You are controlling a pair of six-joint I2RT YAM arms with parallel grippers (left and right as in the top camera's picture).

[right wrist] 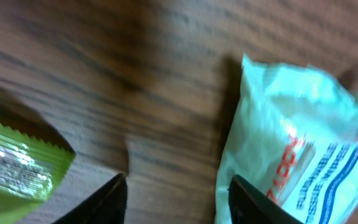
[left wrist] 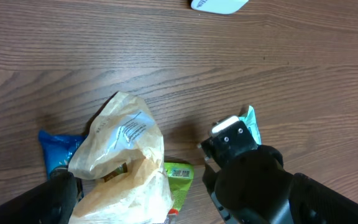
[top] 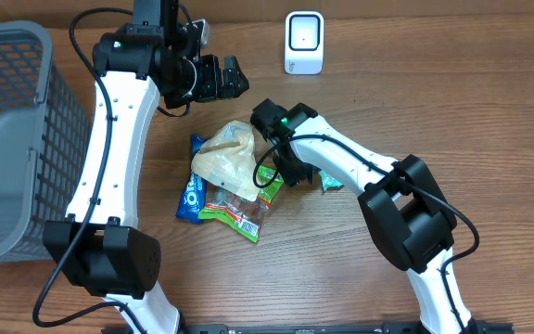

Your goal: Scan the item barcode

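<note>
Teal-and-white packet (right wrist: 297, 137), which looks to be the item the right arm is after, lies flat on the wooden table (top: 489, 93). It sits at the right edge of the pile in the middle of the overhead frame, just right of the right gripper (right wrist: 179, 199). That gripper hangs low over the wood with its fingers apart and only bare grain between them. The packet's crimped edge lies at the right-hand finger, touching or just beside it, so nothing is held. The pose reads as a line-up for a pinch on the packet's rim. The left gripper (top: 233, 78) is spread wide and empty in the upper middle of the overhead frame, clear of the pile, probably to leave room. The scanner (top: 304, 42), a small white rounded box, stands at top centre, well apart from the packet, so a lift and carry are yet to come. The packet is glossy, puffy film with red and blue print too blurred to read, and no barcode shows. Near it lie a crinkled pale bag (top: 230, 153), a green foil wrapper (right wrist: 17, 168) and a blue packet (top: 191, 199), all soft and slippery-looking.
</note>
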